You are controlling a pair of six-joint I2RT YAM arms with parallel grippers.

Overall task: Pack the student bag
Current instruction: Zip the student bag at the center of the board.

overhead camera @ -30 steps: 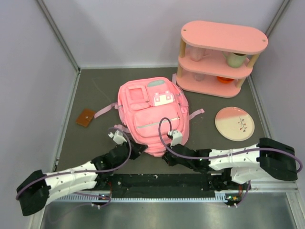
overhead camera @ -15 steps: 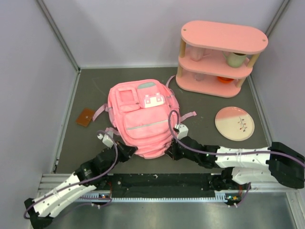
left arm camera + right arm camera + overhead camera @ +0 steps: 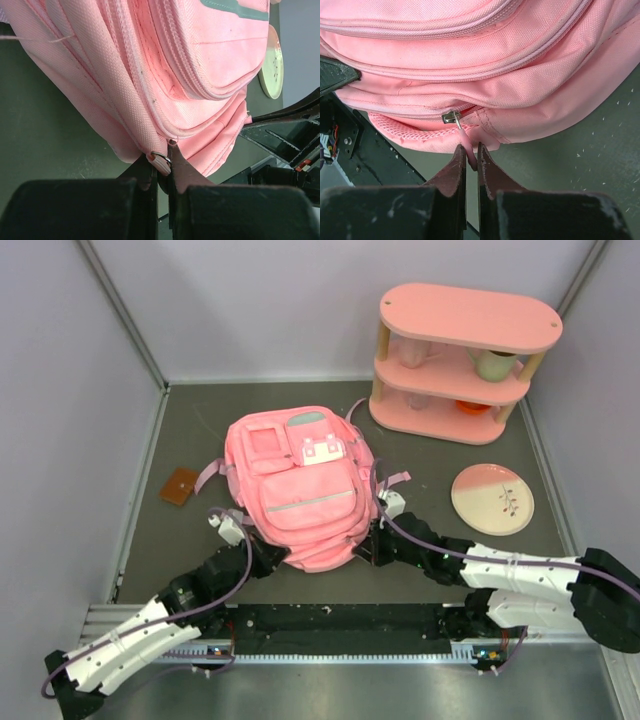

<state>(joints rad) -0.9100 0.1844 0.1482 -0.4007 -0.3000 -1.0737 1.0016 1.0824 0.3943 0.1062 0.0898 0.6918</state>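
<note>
1. While both arms reach in from the near edge, the student bag [image 3: 295, 490] lies flat in the middle of the dark worktop [image 3: 190, 430], front pockets facing up.
2. Left gripper [image 3: 162, 172]: jaws pinched narrow on a pink webbing tab [image 3: 161, 161] with a small metal ring, right at the seam of the bag's near end.
3. Right gripper [image 3: 470, 155]: jaws almost together, nipping the pink zip pull [image 3: 464, 140] that hangs from a silver slider on the same near end.
4. Any writing? A white patch [image 3: 322, 450] sits on a mint-trimmed front pocket, too small to read.
5. Up close the fabric is coarse woven pink cloth, with ribbed zip tapes, neat rows of stitching and a strip of pink mesh below the right-hand zip.
6. A grey stripe [image 3: 308, 502] runs across the middle pocket.
7. At far right stands a pink oval shelf unit [image 3: 465, 360] on pale wooden posts.
8. A round pink-and-cream plate [image 3: 492, 498] with a sprig pattern lies right of the bag.
9. A small brown square [image 3: 180, 486] lies to the bag's left.
</note>
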